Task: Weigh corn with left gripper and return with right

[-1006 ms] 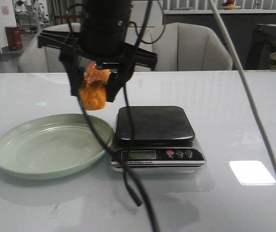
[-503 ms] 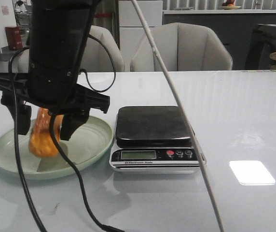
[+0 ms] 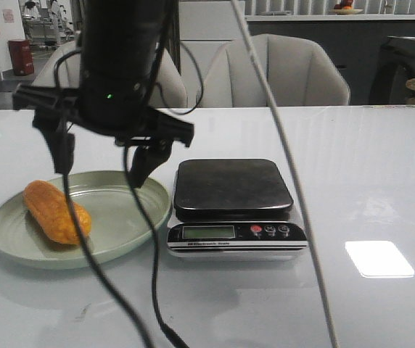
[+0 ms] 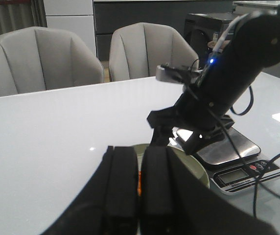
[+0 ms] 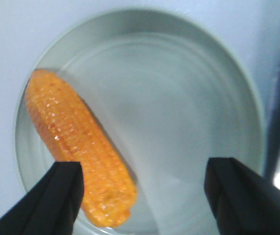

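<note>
Well, the right gripper [image 3: 100,172] has its two black fingers [image 5: 64,193] spread wide apart, and they hold nothing. It hangs over the green plate [image 3: 117,214], with its tips well above the plate and touching nothing. In the right wrist view the gripper [image 5: 150,193] looks straight down into the plate [image 5: 179,98]. One finger tip shows in front of the end of the corn [image 5: 79,147], but I cannot tell there if they touch.

The corn [image 3: 55,210] lies flat on its side in the plate, on the side far from the scale [image 3: 233,188]. It is orange-yellow with rows of little kernels. It lies a bit slanted and sits close to the plate's rim.

The left gripper [image 4: 139,164] has its two fingers [image 4: 123,186] pressed close together, with only a thin slit between them. A tiny bit of orange shows through the slit. It stays off to the side, apart from the plate, and it looks at the right arm [image 4: 228,63] from there.

The scale stands just beside the plate, and their edges almost touch. Its black top has nothing on it. Its small screen and three buttons face the front. Plate and scale both sit on the shiny white table [image 3: 352,145]. Black cables hang down from the right arm in front of the plate. Grey chairs [image 3: 280,69] stand behind the table.
</note>
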`<state>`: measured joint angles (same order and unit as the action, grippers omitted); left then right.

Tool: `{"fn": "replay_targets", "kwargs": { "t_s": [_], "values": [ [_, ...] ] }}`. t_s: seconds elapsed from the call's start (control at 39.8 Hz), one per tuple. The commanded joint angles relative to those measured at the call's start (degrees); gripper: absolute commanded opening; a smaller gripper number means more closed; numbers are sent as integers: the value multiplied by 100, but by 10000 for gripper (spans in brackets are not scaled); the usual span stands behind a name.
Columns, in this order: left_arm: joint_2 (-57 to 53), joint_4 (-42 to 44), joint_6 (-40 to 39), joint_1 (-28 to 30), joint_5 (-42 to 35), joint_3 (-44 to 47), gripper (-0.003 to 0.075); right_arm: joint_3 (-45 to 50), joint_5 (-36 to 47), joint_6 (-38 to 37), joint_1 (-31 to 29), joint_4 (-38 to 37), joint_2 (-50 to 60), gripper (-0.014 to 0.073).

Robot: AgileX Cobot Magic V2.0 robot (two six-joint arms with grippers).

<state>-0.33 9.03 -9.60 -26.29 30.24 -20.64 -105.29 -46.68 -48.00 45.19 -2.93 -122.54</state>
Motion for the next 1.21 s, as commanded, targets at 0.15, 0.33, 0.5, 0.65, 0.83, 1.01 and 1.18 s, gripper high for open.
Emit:
{"fn": "replay_targets", "kwargs": {
  "t_s": [0.15, 0.33, 0.5, 0.65, 0.83, 1.01, 1.18],
  "values": [
    [-54, -3, -10, 20, -442, -134, 122, -180, -841, 1381, -506, -55, 1097, 605],
    [-54, -3, -10, 20, -442, -134, 122, -172, -1334, 3257, -1080, 890, 1544, 605],
    [-54, -3, -10, 20, -442, -134, 122, -81, -1790, 4336, -1698, 1407, 1942, 605],
    [-54, -3, -10, 20, -442, -134, 122, 448, -1725, 4633, -2146, 1407, 2497, 604],
    [-54, -3, -10, 20, -442, -134, 122, 1677, -981, 5212, -2417, 1407, 3571, 604],
    [-54, -3, -10, 20, -442, -134, 122, 3222, 83, 5218, -2543, 1388, 4762, 604],
    [-54, -3, -10, 20, -442, -134, 122, 4684, 970, 5218, -2543, 1388, 5999, 604]
  ]
}}
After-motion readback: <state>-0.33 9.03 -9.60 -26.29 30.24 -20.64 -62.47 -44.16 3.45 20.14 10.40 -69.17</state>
